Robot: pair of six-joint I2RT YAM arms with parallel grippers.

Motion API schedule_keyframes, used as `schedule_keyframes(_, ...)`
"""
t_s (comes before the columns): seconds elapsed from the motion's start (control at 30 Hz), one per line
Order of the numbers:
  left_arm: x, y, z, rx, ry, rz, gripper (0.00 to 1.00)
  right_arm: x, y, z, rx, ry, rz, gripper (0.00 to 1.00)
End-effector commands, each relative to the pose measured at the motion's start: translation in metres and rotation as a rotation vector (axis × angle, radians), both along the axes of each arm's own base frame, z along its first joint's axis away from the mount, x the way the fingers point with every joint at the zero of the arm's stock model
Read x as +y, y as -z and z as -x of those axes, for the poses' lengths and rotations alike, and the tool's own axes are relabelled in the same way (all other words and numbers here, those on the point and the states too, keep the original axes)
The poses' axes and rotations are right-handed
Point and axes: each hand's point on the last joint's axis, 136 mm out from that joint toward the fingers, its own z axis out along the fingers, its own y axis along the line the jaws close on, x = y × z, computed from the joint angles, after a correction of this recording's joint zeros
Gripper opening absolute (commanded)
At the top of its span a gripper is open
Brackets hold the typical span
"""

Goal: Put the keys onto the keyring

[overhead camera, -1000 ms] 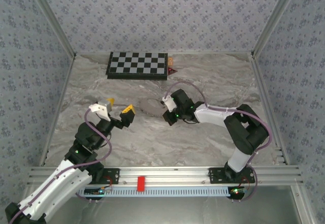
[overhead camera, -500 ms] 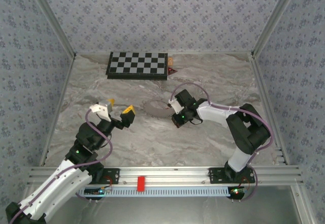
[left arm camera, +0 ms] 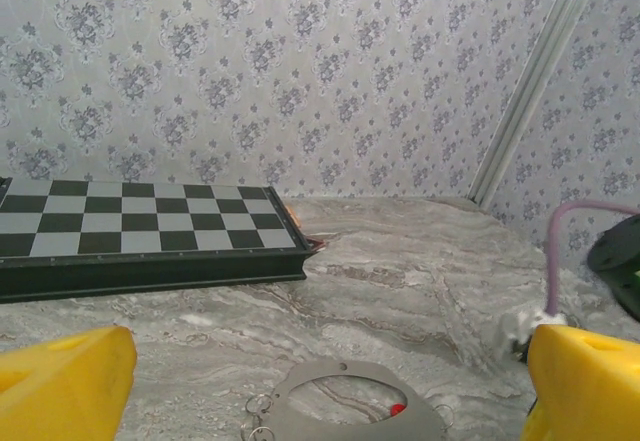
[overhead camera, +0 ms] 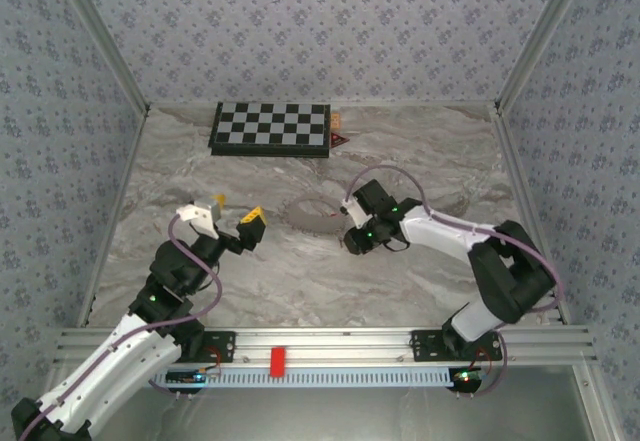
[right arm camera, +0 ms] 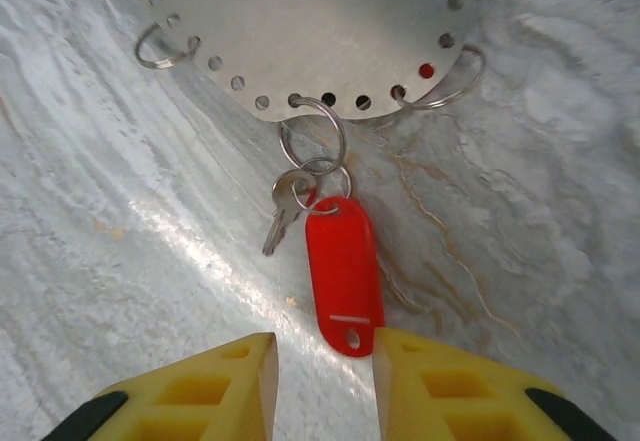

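my right gripper [right arm camera: 325, 349] stands part open with nothing held, low over the table [right arm camera: 120, 261], judged so that the key [right arm camera: 343, 266] lies flat. the end of its red head sits just inside the gap between my jaws, touching neither. its small ring [right arm camera: 312, 133] is linked to a larger ring that passes through a rim hole of the keyring [right arm camera: 300, 31], just beyond. my left gripper [left arm camera: 327, 361] hangs wide open and empty, facing the keyring.

the white-and-black arms [overhead camera: 100, 366] trail lilac cables [overhead camera: 380, 171], and the right gripper [right arm camera: 322, 346] has yellow fingers [right arm camera: 200, 391].
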Motion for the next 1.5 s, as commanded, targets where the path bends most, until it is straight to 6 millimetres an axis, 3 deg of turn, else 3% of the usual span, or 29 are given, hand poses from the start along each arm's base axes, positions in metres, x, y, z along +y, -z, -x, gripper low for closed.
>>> schedule_keyframes(0.0,0.005,-0.003,-0.006,0.014,-0.042,0.015,1.00,-0.014,-0.020,0.001,-0.052,0.063,-0.013,0.33)
schedule_keyframes(0.17,0.009,0.015,-0.025,0.136,-0.131,-0.028,1.00,-0.036,-0.059,-0.014,-0.239,0.178,-0.070,0.39)
schedule_keyframes(0.33,0.014,0.040,-0.048,0.320,-0.251,-0.125,1.00,-0.076,-0.099,-0.036,-0.476,0.364,-0.156,0.51)
schedule_keyframes(0.43,0.017,0.049,-0.064,0.396,-0.332,-0.191,1.00,-0.104,-0.116,-0.044,-0.609,0.476,-0.175,0.70)
schedule_keyframes(0.47,0.019,0.051,-0.068,0.413,-0.357,-0.214,1.00,-0.112,-0.121,-0.046,-0.643,0.505,-0.182,0.80)
schedule_keyframes(0.5,0.022,0.051,-0.074,0.420,-0.396,-0.234,1.00,-0.122,-0.126,-0.048,-0.675,0.536,-0.182,0.99)
schedule_keyframes(0.6,0.033,0.051,-0.089,0.427,-0.508,-0.267,1.00,-0.153,-0.133,-0.057,-0.735,0.663,-0.147,1.00)
schedule_keyframes(0.7,0.042,0.052,-0.103,0.401,-0.574,-0.285,1.00,-0.188,-0.133,-0.066,-0.796,0.818,-0.069,0.99)
schedule_keyframes(0.8,0.063,0.056,-0.115,0.358,-0.659,-0.343,1.00,-0.209,-0.130,-0.073,-0.844,0.885,-0.014,1.00)
schedule_keyframes(0.97,0.121,0.073,-0.129,0.463,-0.798,-0.469,1.00,-0.237,-0.120,-0.083,-0.871,0.954,0.080,1.00)
schedule_keyframes(1.13,0.183,0.112,-0.127,0.584,-0.950,-0.550,1.00,-0.252,-0.101,-0.097,-0.904,0.943,0.198,1.00)
schedule_keyframes(1.33,0.203,0.155,-0.137,0.592,-0.970,-0.548,1.00,-0.257,-0.071,-0.118,-0.909,0.911,0.293,1.00)
schedule_keyframes(1.47,0.197,0.149,-0.150,0.499,-0.910,-0.514,1.00,-0.264,-0.053,-0.124,-0.897,0.952,0.234,1.00)
